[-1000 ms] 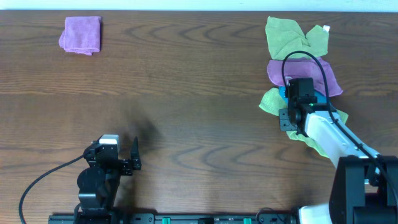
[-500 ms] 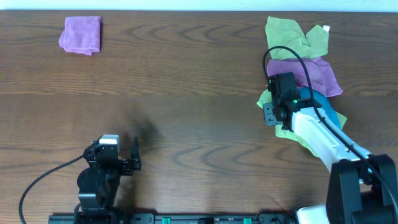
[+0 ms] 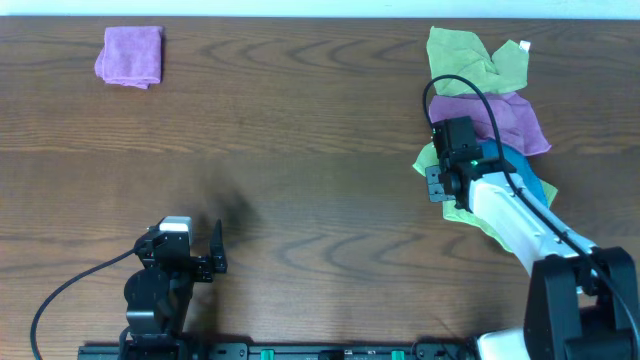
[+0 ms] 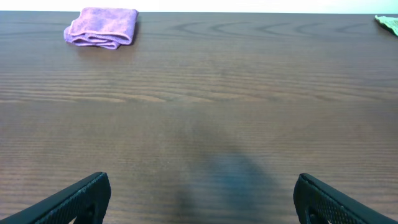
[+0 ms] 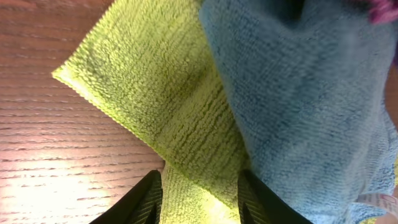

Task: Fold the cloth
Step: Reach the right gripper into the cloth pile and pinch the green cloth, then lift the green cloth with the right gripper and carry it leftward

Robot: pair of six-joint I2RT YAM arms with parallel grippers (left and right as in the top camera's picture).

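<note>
The cloth (image 3: 428,160) is lime-green and lies at the bottom of a heap at the table's right side; in the right wrist view the cloth (image 5: 155,81) shows a corner spread flat on the wood. My right gripper (image 3: 437,185) is low over its left part. In the right wrist view, my right gripper (image 5: 200,186) has its jaws partly open above the cloth, not yet closed on it. My left gripper (image 3: 185,245) rests near the front left, and in its own view the left gripper (image 4: 202,183) is wide open over bare wood.
A blue cloth (image 3: 525,182) lies over the lime one, seen close up as the blue cloth (image 5: 298,93). Above it are a purple cloth (image 3: 500,120) and an olive-green cloth (image 3: 460,55) with a white tag (image 3: 523,45). A folded purple cloth (image 3: 130,55) sits far left.
My right gripper has shifted left and slightly toward the far side, from over the blue cloth to over the lime cloth's left part, and is still moving. The left arm has not moved.
</note>
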